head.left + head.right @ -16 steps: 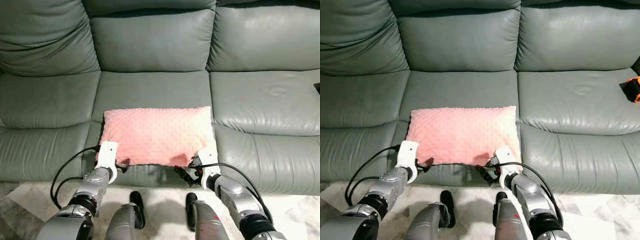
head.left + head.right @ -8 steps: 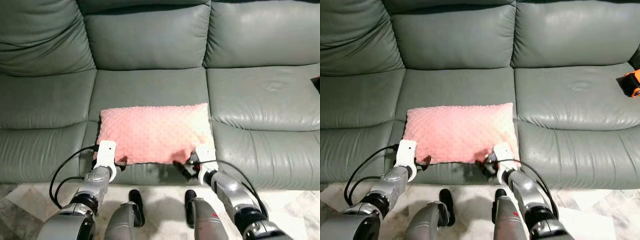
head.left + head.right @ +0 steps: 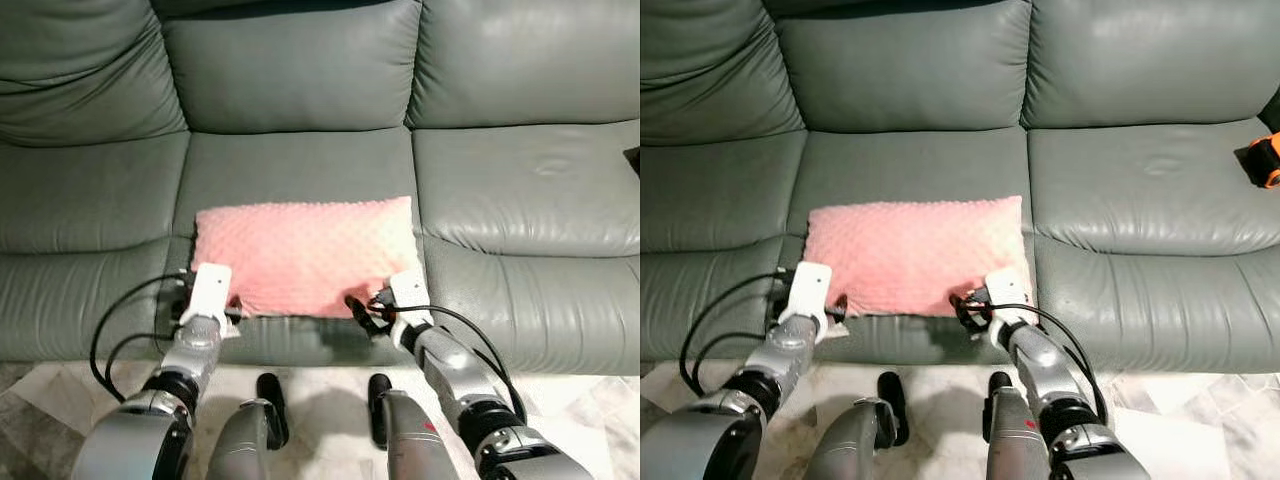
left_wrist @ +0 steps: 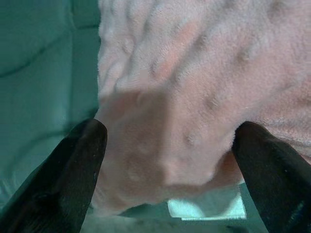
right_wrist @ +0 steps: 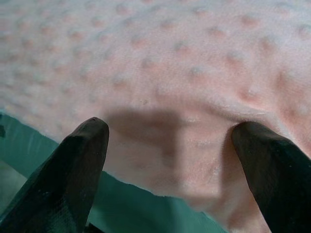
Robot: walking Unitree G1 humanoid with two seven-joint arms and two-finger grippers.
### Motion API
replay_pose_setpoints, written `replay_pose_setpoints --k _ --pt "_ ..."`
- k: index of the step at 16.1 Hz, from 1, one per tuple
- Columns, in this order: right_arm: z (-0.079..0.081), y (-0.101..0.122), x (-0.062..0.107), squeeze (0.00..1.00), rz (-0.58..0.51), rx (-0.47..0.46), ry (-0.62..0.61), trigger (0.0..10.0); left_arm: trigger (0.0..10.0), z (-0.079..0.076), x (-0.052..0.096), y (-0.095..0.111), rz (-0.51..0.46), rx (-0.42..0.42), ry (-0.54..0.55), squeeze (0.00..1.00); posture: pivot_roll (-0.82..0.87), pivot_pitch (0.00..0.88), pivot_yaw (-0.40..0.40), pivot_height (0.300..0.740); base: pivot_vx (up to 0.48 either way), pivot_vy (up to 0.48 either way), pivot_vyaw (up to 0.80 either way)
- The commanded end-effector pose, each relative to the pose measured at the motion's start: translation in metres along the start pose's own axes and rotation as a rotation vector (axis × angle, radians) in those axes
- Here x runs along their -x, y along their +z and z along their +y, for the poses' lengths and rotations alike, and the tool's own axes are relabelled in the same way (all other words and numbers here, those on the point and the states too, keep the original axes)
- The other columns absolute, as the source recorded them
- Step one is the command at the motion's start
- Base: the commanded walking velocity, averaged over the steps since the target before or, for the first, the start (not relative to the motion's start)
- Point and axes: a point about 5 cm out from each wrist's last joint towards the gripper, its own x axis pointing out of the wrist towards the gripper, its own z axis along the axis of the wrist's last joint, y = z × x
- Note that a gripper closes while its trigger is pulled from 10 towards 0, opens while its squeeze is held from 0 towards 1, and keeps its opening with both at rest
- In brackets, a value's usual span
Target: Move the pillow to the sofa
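Comparing with a second ago, we note the grey-green leather sofa unchanged and the pink dotted pillow now farther back on its middle seat cushion, fully supported. Left gripper and right gripper sit at the pillow's front corners, fingers spread wide around the fabric without pinching. We judge placement essentially complete; withdrawal remains.

An orange-and-black object sits on a grey-green seat cushion, well away from the jaws on their right and farther back. Pale marble-patterned floor lies below and behind the jaws. A small white tag shows just below the left jaws.
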Motion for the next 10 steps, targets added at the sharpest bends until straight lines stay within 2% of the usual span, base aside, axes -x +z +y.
replay_pose_setpoints --k 1,2,4,7,10 --pt "0.005 -0.014 0.004 0.00 0.038 -0.023 0.004 10.0 10.0 0.006 0.003 -0.018 0.060 -0.009 0.031 0.00 -0.16 0.464 0.086 0.740 0.000 0.000 0.00" --pt "0.007 -0.012 0.003 0.00 0.032 -0.017 0.010 10.0 10.0 0.008 0.001 -0.013 0.049 0.013 0.030 0.00 -0.16 0.464 0.085 0.740 0.000 0.000 0.00" --pt "0.007 -0.009 0.002 0.00 0.001 -0.069 0.005 10.0 10.0 0.012 -0.001 0.000 0.001 0.051 0.031 0.00 -0.15 0.464 0.083 0.740 0.000 0.000 0.00" --pt "0.009 -0.009 0.000 0.00 -0.001 -0.081 -0.003 10.0 10.0 0.015 -0.001 0.000 -0.003 0.077 0.037 0.00 -0.15 0.461 0.083 0.740 0.000 0.000 0.00" --pt "0.012 -0.002 -0.005 0.00 -0.012 -0.008 -0.001 10.0 10.0 0.010 0.000 -0.008 0.013 0.087 0.026 0.00 -0.14 0.456 0.086 0.740 0.000 0.000 0.00"
